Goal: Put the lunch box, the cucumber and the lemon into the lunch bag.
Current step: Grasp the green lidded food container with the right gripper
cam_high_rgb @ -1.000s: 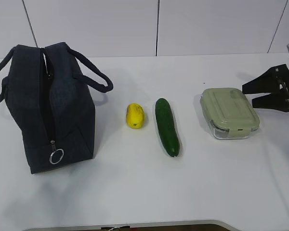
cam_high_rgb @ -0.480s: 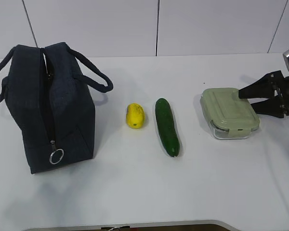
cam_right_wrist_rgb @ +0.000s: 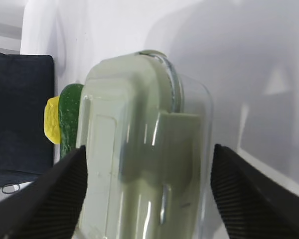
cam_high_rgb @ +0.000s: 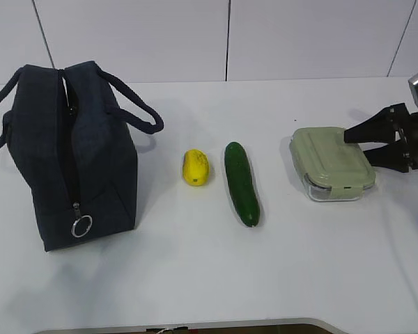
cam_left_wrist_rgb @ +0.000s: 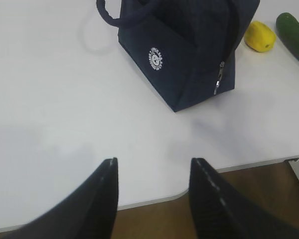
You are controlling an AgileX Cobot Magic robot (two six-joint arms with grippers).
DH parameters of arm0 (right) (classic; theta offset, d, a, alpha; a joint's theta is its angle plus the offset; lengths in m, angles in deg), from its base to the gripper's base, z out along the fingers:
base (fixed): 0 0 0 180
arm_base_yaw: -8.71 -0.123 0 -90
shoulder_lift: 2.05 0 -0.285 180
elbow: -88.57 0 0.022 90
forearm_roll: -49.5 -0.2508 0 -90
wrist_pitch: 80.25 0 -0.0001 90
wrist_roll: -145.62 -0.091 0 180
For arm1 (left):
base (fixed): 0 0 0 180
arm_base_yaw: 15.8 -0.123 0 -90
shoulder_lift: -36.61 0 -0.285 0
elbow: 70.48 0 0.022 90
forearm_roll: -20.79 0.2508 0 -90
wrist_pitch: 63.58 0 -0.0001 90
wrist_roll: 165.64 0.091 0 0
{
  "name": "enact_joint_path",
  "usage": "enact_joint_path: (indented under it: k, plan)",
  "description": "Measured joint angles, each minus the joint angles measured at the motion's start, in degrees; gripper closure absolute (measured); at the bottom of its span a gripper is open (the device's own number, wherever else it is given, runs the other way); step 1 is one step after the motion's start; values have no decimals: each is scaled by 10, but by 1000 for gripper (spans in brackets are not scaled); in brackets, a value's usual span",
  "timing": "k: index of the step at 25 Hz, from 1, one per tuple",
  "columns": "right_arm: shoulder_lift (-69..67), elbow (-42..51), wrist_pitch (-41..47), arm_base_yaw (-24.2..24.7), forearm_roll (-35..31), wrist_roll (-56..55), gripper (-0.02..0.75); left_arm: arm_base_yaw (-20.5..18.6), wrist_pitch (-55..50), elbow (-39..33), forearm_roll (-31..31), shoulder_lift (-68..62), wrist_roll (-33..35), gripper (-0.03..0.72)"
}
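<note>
One lunch bag (cam_high_rgb: 76,153), dark navy, with two loop handles and one silver ring pull on its zipper; one lemon (cam_high_rgb: 195,168); one cucumber (cam_high_rgb: 242,182); one lunch box (cam_high_rgb: 332,163) under one pale green lid; two grippers, the right gripper (cam_high_rgb: 350,141) in the exterior view, the left gripper (cam_left_wrist_rgb: 152,169) only in its own wrist view; one white table (cam_high_rgb: 265,271).

The right claw (cam_high_rgb: 353,144) has been brought slightly farther in toward the lunch box (cam_high_rgb: 332,163). Its dark tips, previously already at the edge of the box, are now seen over the box's right end, the upper tip above the sage lid. The claw's wide spread has been kept throughout.
</note>
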Motion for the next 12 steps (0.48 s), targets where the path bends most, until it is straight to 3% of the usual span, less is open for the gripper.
enact_joint_path:
  k: [12]
  plan:
    - [-8, 0, 0, 0, -11, -20, 146, 0, 0, 0, 0, 0, 0, 356]
